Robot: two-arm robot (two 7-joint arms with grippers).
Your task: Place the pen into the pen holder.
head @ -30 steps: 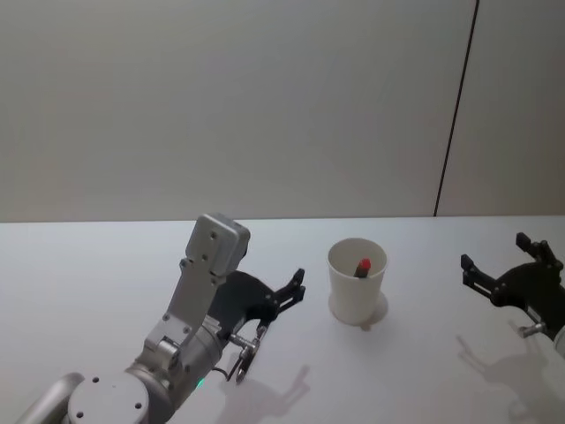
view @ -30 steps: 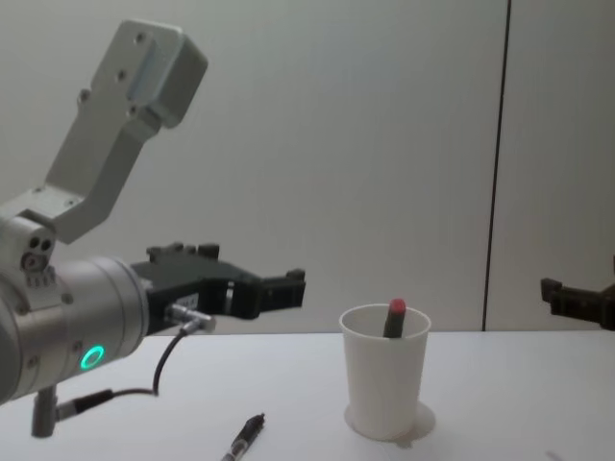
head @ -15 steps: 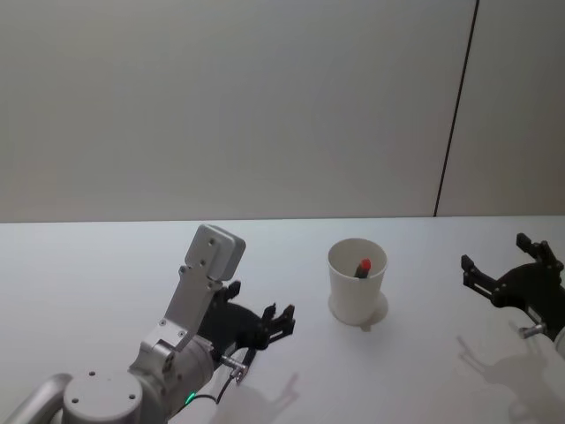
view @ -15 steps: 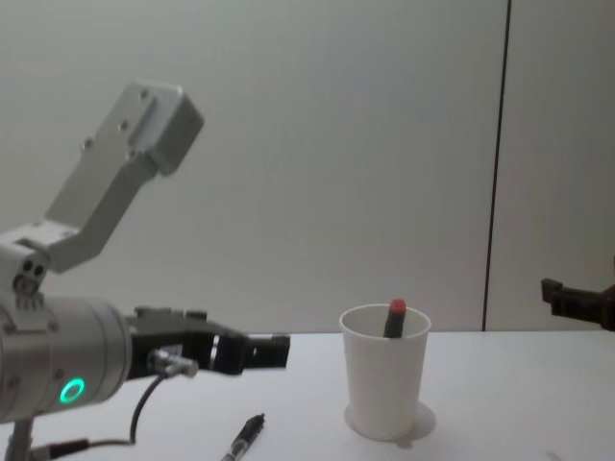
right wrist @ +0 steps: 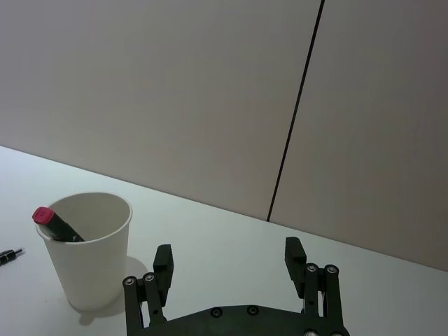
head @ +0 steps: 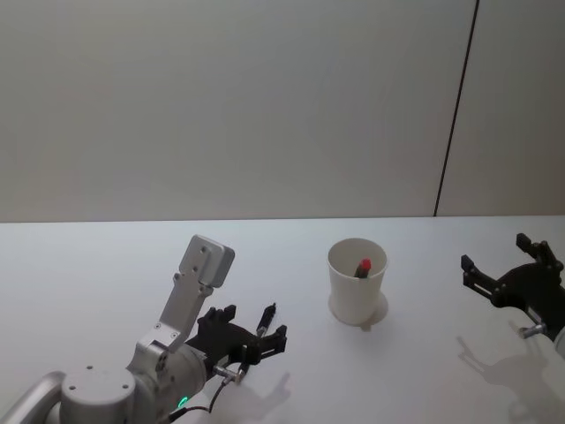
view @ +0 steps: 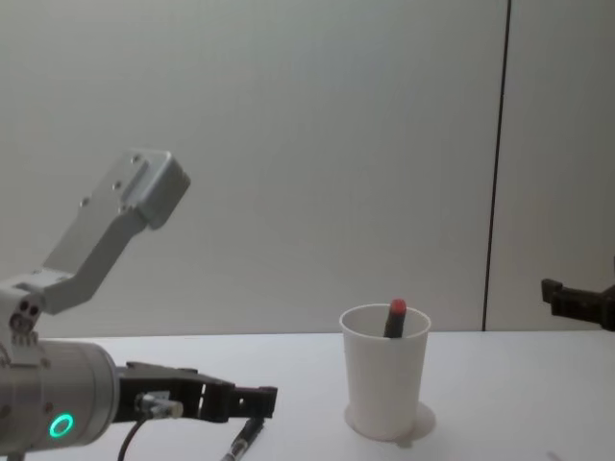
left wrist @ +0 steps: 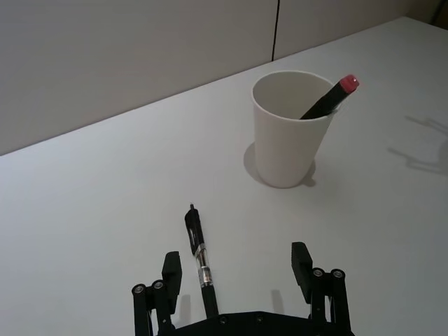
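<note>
In the head view the left gripper (head: 256, 325) is seen low over the tabletop (head: 106, 265) at the near left, its jaws spread wide and nothing clamped. The pen (head: 266, 316) lies flat between them. The pen holder (head: 357, 283) stands upright farther back and to the right, well apart, with bare tabletop all round its base. A red-capped marker (head: 363, 264) is leaned inside it. The right gripper (head: 494, 253) is held near the right edge, wide open and empty, well clear of the pen holder. In the left wrist view the pen is shown lying lengthwise between the two fingers, nearer one than the other; whether either finger touches it cannot be told. An open stretch of tabletop is left between the pen's tip and the pen holder. In the right wrist view nothing is framed by the spread fingers, and the pen holder is seen beyond them across open room. In the chest view the left gripper is seen just above the tabletop with the pen under its tip, and the right gripper juts in at the right edge, about level with the pen holder's rim.
</note>
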